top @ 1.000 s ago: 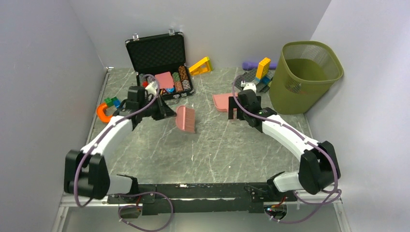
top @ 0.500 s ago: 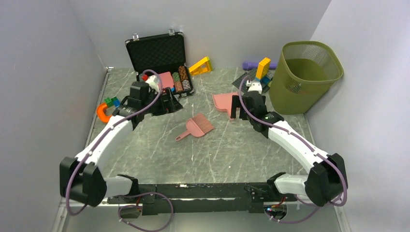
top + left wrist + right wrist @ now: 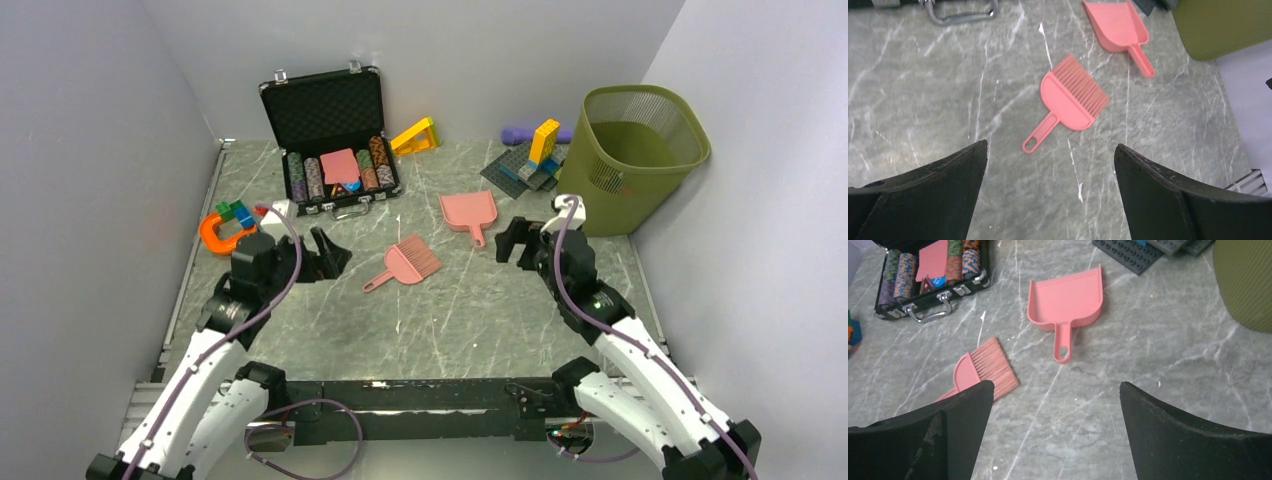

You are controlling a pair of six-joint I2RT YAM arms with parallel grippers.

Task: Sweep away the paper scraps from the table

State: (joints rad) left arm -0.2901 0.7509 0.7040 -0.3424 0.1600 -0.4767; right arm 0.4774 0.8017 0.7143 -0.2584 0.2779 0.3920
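Note:
No paper scraps show in any view. The table [image 3: 450, 320] is grey-green marble with white veins. A pink hand brush [image 3: 405, 263] [image 3: 1068, 100] [image 3: 983, 370] lies flat on it near the middle, handle toward the near left. A pink dustpan [image 3: 468, 212] [image 3: 1115, 27] [image 3: 1068, 302] lies just beyond it, handle toward me. My left gripper [image 3: 333, 253] [image 3: 1050, 145] is open and empty, above the table to the left of the brush. My right gripper [image 3: 512, 240] [image 3: 1055, 385] is also open and empty, to the right of the dustpan's handle.
An open black case [image 3: 335, 150] [image 3: 933, 275] of poker chips stands at the back left. An olive waste bin [image 3: 640, 150] [image 3: 1223, 25] [image 3: 1248, 280] stands at the back right. Toy blocks on a dark baseplate [image 3: 520, 170] sit left of the bin. An orange arch [image 3: 212, 235] lies by the left wall.
My left gripper opened and let go of the brush, which now lies on the table. Both arms drew back toward the near edge, the right one away from the dustpan.

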